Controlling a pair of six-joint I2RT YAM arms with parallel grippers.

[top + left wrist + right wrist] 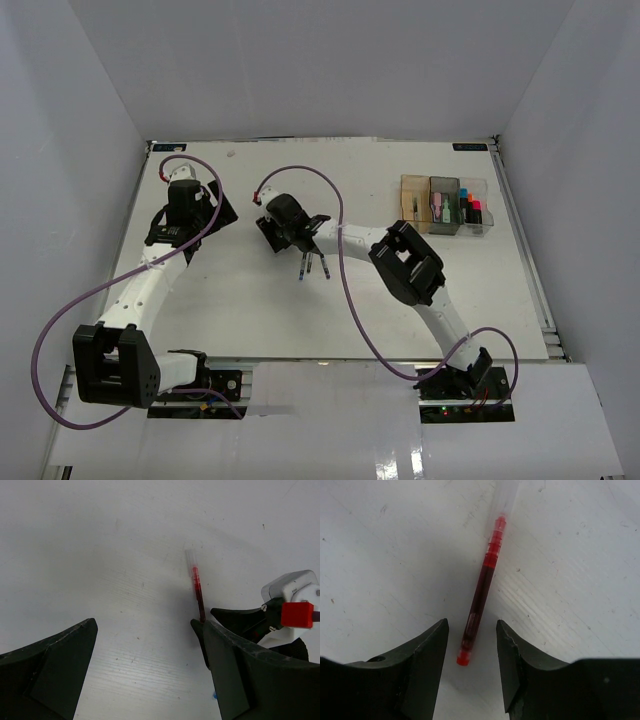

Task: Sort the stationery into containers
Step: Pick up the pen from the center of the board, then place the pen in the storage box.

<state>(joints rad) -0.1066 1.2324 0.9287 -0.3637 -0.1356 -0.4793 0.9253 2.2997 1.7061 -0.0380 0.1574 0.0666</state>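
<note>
A red pen with a clear cap lies flat on the white table. My right gripper is open and straddles its lower end, with a gap on each side and neither finger touching it. In the left wrist view the same red pen lies just beyond my wide-open, empty left gripper. From above, the right gripper is at mid-table and the left gripper is to its left. Three thin dark pens lie just in front of the right gripper. The containers stand in a row at the back right: amber, smoky grey and clear.
Pastel markers stand in the grey bin, and highlighters with bright caps fill the clear one. Purple cables loop over both arms. White walls close off the table's left, back and right sides.
</note>
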